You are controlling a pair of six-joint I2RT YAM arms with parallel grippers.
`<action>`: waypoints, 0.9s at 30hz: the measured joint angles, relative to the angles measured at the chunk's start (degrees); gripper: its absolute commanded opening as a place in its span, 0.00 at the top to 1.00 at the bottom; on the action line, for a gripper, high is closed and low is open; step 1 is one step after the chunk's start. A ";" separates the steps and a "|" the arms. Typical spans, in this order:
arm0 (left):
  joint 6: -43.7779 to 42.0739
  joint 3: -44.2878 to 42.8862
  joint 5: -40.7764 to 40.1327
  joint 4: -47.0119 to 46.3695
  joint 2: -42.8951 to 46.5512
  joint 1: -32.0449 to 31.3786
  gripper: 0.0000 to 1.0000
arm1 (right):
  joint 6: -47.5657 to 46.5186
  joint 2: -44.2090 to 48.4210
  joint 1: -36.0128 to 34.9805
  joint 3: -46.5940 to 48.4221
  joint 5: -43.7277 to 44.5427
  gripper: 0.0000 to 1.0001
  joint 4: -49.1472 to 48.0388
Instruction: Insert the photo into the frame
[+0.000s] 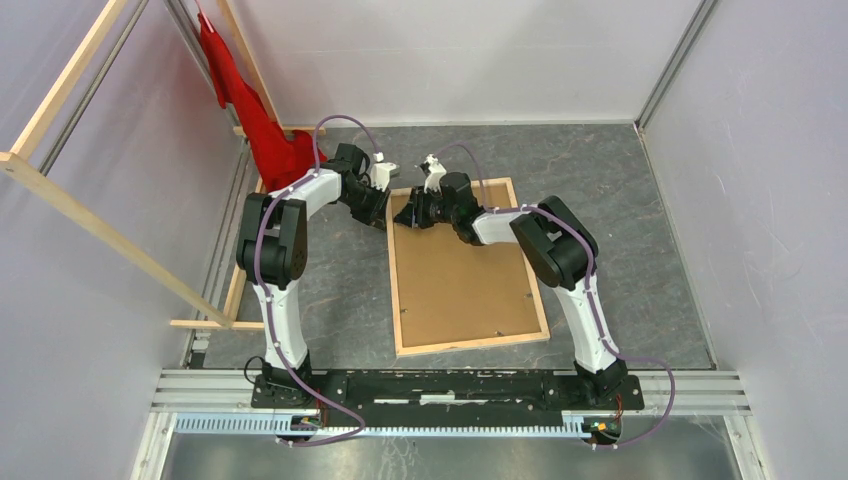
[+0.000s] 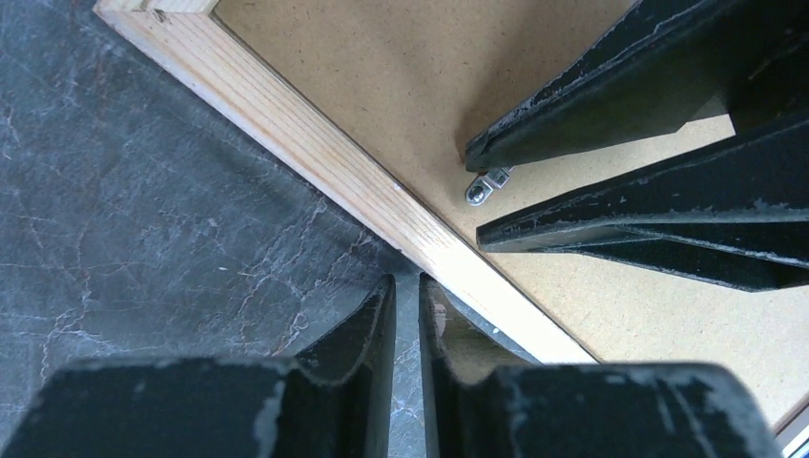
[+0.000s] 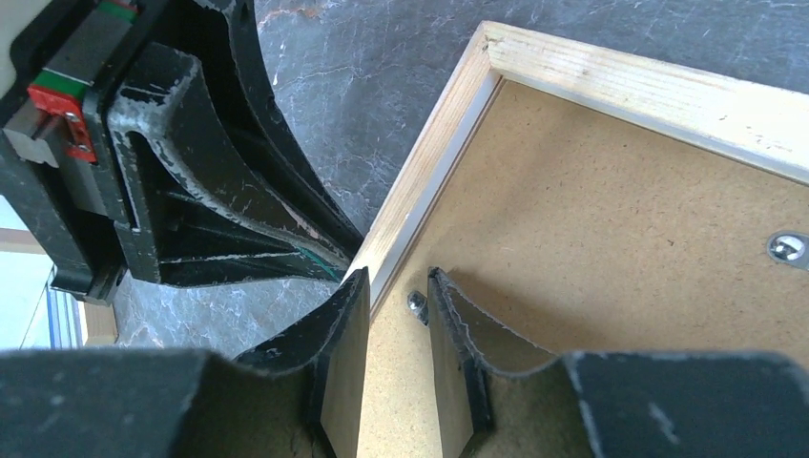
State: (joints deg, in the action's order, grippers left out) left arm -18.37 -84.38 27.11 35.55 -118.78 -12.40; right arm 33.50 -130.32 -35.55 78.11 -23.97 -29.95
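Observation:
The frame (image 1: 393,290) lies on the dark table with its pale wood side up and a brown backing board (image 1: 465,275) inside it. The photo is not in view. Both grippers meet at the frame's far left corner. My left gripper (image 1: 390,212) (image 2: 407,286) is down on the table just outside the left rail (image 2: 315,143), its jaws almost together with nothing between them. My right gripper (image 1: 410,214) (image 3: 398,281) hovers just inside that rail (image 3: 429,162), over the board (image 3: 591,219). Its jaws stand slightly apart around a small metal clip (image 3: 416,303).
A red cloth (image 1: 255,110) hangs at the back left. Long pale wooden beams (image 1: 90,215) lean along the left wall, and one lies beside the table's left edge (image 1: 236,290). Another metal clip (image 3: 788,248) sits on the board near the far rail. Grey walls enclose the table.

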 measured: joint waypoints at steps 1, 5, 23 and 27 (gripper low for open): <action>0.13 0.00 0.00 0.00 0.00 0.00 0.79 | 0.00 0.02 -0.04 -0.07 0.02 0.66 -0.02; 0.37 0.00 -0.04 -0.09 0.00 0.00 0.79 | -0.02 0.22 -0.07 -0.79 0.00 0.67 -0.52; 0.79 0.02 -0.20 -0.17 0.00 0.00 0.80 | 0.07 2.45 -0.66 -4.52 0.02 0.68 -1.79; 0.79 0.02 -0.20 -0.17 0.00 0.00 0.80 | 0.28 2.43 -0.87 -4.42 -0.02 0.68 -1.62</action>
State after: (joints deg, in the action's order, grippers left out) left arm -17.58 -84.36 26.92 35.38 -118.78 -12.40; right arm 33.78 -127.90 -36.42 73.69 -23.99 -31.57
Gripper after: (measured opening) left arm 0.207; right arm 0.321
